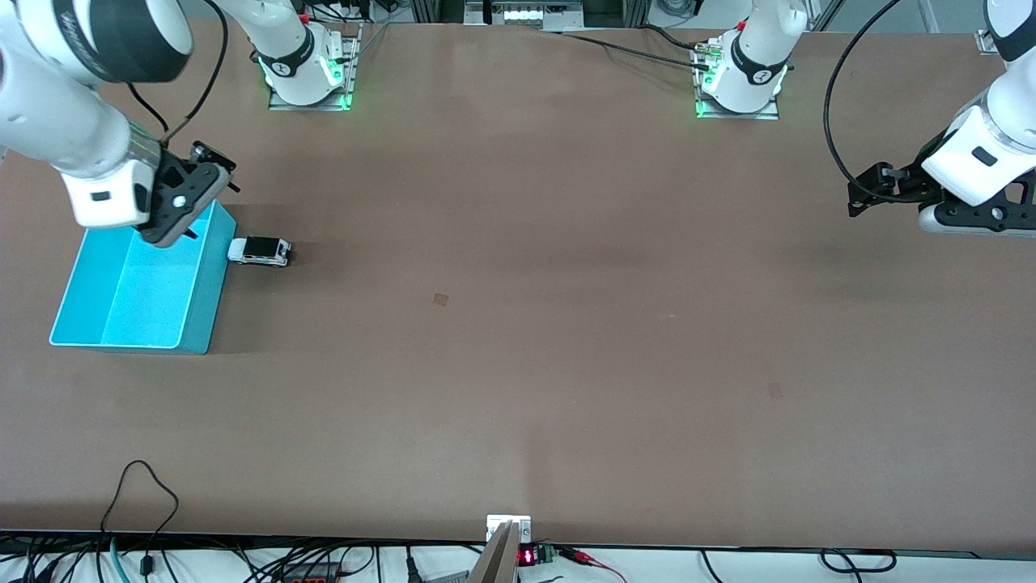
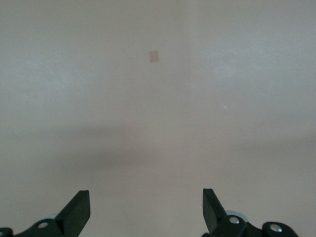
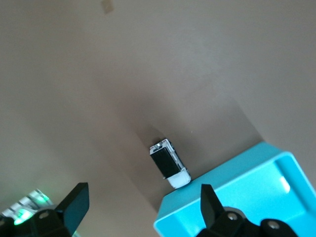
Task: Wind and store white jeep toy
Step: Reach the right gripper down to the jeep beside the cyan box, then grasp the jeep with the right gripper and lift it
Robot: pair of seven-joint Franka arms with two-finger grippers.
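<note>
We are at the approach: our right gripper point(image 3: 140, 210) hangs wide open and empty over the bin point(image 1: 129, 295), the toy jeep point(image 3: 169, 164) on the table past its fingertips, touching the bin; next, drop astride it. Our left gripper point(image 2: 146, 210) waits open

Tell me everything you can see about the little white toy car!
The white jeep toy is a small car with a white body, a black panel on top and dark wheels; it looks like plastic. It stands on its wheels on the brown table, right beside the cyan bin, with one end against or almost against the bin's wall. Nothing holds it: the right gripper hangs open above the bin's edge nearby.
</note>
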